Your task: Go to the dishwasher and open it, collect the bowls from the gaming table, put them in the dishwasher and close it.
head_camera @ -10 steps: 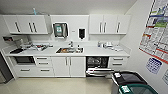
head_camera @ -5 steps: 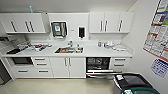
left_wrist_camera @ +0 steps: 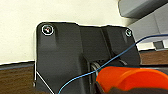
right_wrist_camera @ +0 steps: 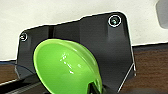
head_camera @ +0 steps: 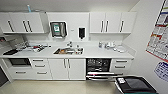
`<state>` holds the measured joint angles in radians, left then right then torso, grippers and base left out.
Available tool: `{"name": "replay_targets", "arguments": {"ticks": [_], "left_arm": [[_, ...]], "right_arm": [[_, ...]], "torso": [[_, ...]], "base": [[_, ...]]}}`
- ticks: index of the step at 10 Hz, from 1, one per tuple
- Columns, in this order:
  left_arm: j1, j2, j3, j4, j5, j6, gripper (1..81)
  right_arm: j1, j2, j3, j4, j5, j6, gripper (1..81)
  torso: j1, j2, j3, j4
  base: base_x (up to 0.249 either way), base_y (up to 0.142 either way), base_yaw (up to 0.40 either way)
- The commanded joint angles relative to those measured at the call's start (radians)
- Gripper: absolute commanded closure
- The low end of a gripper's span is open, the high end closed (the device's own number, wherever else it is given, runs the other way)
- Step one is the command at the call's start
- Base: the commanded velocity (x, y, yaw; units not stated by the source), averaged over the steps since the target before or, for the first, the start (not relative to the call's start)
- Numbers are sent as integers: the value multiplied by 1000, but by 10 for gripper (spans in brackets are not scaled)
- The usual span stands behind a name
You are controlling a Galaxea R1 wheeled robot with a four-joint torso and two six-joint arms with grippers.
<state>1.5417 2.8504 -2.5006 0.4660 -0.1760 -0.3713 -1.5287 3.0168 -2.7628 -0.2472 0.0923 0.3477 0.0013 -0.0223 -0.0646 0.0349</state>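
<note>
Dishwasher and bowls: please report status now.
Dishwasher open, door down. Green bowl at right wrist, orange bowl at left wrist. Dark bin beside the door.

No writing can be read anywhere. On the wall to the right of the dishwasher point(head_camera: 98, 65) hangs a poster point(head_camera: 160, 37) with red, yellow and blue blocks of print, all too blurred to make out, and below it a blue sheet point(head_camera: 161, 71) equally illegible. In front of the dishwasher, to its right, a dark bin point(head_camera: 135, 85) carries a small white label point(head_camera: 121, 80) on its lid with marks too small to read. Above the tabletop, left of the dishwasher, a wall dispenser point(head_camera: 58, 29) bears a green and white sticker whose print cannot be told
</note>
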Motion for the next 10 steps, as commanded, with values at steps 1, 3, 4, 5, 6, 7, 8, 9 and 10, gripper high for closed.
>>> {"name": "replay_targets", "arguments": {"ticks": [1, 3, 4, 5, 6, 7, 8, 9, 10], "left_arm": [[-38, -15, 5, -3, 39, -1, 811], [-38, -17, 3, -4, 39, -1, 811], [-38, -17, 3, -4, 39, -1, 811], [-38, -17, 3, -4, 39, -3, 811], [-38, -17, 3, -4, 39, -1, 811], [-38, -17, 5, -4, 39, -1, 811], [-38, -17, 5, -4, 39, -1, 811], [-38, -17, 3, -4, 39, -1, 811], [-38, -17, 5, -4, 39, -1, 811]], "right_arm": [[48, -3, 0, -3, -46, -1, 811], [49, -3, 0, -3, -46, -1, 811], [49, -2, 0, -4, -46, -1, 811], [49, -2, 0, -3, -46, -1, 811], [49, -3, 0, -3, -46, -1, 811], [49, -3, 0, -4, -46, -1, 811], [51, -2, 0, -4, -46, -1, 811], [51, -2, 0, -4, -46, -1, 811], [51, -2, 0, -4, -46, -1, 811]], "torso": [[0, 0, 0, 0], [0, 0, 0, 0], [0, 0, 0, 0], [0, 0, 0, 0], [0, 0, 0, 0], [0, 0, 0, 0], [0, 0, 0, 0], [0, 0, 0, 0], [0, 0, 0, 0]], "base": [[138, 0, 0], [138, 0, 0], [138, 0, 0], [138, 0, 0], [138, 0, 0], [138, 0, 0], [138, 0, 0], [137, 0, 0], [138, 0, 0]]}}
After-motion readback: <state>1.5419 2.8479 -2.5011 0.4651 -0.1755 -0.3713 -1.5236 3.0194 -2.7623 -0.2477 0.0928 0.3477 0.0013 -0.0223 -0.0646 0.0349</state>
